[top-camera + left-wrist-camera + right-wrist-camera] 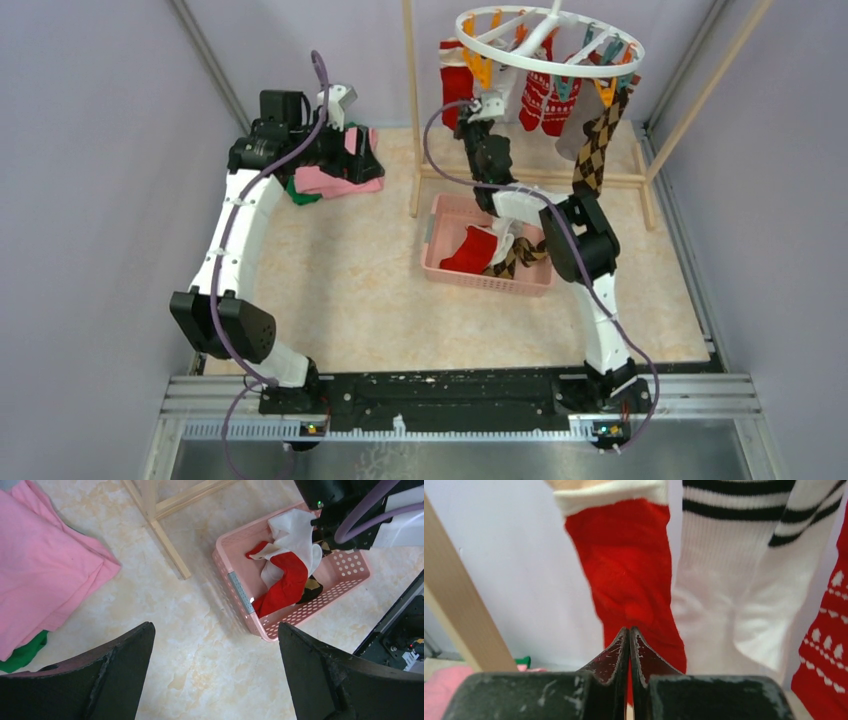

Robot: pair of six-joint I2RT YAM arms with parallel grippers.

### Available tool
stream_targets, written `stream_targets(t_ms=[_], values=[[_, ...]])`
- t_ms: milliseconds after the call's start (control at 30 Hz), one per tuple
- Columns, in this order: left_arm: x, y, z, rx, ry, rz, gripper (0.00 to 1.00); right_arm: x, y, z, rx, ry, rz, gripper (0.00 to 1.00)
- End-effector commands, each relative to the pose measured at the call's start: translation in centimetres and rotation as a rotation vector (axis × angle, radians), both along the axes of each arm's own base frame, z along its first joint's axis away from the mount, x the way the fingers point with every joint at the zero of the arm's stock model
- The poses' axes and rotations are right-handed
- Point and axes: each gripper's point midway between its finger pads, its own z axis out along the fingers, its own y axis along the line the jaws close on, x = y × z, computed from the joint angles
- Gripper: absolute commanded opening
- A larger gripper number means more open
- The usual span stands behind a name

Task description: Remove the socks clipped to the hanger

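Pinched right gripper (pixel 629 629) fully shut at plain red sock (pixel 634 570) just ahead; hold unclear. Held left gripper (pixel 215 626) wide open, empty. Needed next: open right gripper and close it on red sock.

No readable text, brand, number or sign anywhere. Only a grey sticker strip (pixel 241 592) on the wall of the pink basket (pixel 345 567), at the basket's 9 o'clock side, too blurred to read.
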Motion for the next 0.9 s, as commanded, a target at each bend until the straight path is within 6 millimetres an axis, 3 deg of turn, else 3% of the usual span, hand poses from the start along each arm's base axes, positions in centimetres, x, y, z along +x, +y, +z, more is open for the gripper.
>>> stream_targets(t_ms=[0,233,333,367,433,467,600,633,733,867], values=[[-0.3,-0.2,2.9,-0.038,-0.099,-0.011,0.99,-4.4,-1.1,6.2,0.126,-0.131,0.059,0.0],[-0.7,-0.5,3.7,-0.059,-0.118,-0.016,0.99,-9.9,-3.4,7.2,0.206,-0.158,0.122,0.0],[-0.9,-0.6,4.1,-0.069,-0.132,-0.02,0.99,-10.3,-4.2,7.0,0.193,-0.144,0.092,0.02],[-0.9,-0.7,4.1,-0.074,-0.131,-0.023,0.99,-9.7,-4.4,6.7,0.18,-0.13,0.077,0.27],[-0.9,-0.8,4.3,-0.081,-0.133,-0.026,0.99,-8.3,-4.0,6.2,0.16,-0.111,0.071,0.88],[-0.9,-0.8,4.4,-0.083,-0.134,-0.028,0.99,-7.5,-3.8,5.9,0.149,-0.102,0.071,0.97],[-0.7,-0.8,4.2,-0.081,-0.135,-0.028,0.99,-3.7,-2.2,5.4,0.088,-0.088,0.059,0.99],[-0.5,-0.8,4.0,-0.08,-0.131,-0.028,0.99,-2.3,-1.8,4.3,0.066,-0.076,0.041,0.99],[-0.4,-0.9,3.9,-0.085,-0.124,-0.026,0.99,0.8,-1.3,5.4,0.065,-0.107,-0.001,0.99],[-0.2,-1.0,4.2,-0.097,-0.123,-0.028,0.99,4.3,0.4,5.3,0.032,-0.127,-0.004,0.88]])
